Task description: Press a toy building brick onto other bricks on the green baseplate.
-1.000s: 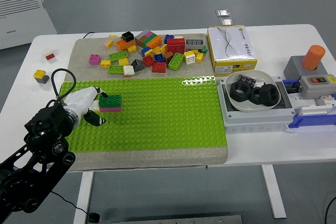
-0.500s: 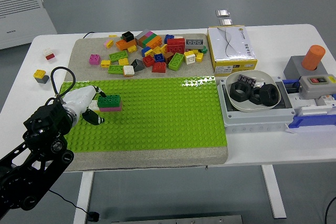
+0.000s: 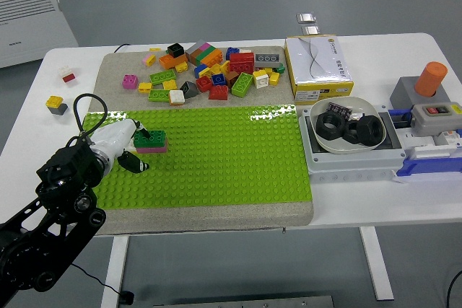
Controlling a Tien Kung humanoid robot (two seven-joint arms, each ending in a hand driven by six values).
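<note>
- Left hand [image 3: 128, 143] reaches in from the lower left over the near-left part of the green baseplate [image 3: 231, 156]. Its black fingers [image 3: 119, 135] are at the left end of a small stack: a dark green brick [image 3: 152, 138] sitting on a pink brick [image 3: 151, 149].
- Hand state — a fingertip touches the top-left edge of the green brick and a dark thumb tip curls just below and beside the stack; whether it truly clamps the brick or only bears on it, I cannot tell.
- Right arm is out of frame.
- Stack stands upright on the baseplate's studs, well apart from the loose brick pile [image 3: 213, 71] on the grey mat [image 3: 115, 63] at the far side.
- Step in hand, by my reading: the press itself — the green brick looks placed on the pink one, and seating appears close to flush, though the seam is too small to judge.
- Next move calls for downward force squarely over the brick's top, not its left edge; an off-centre push risks tipping the stack.
</note>
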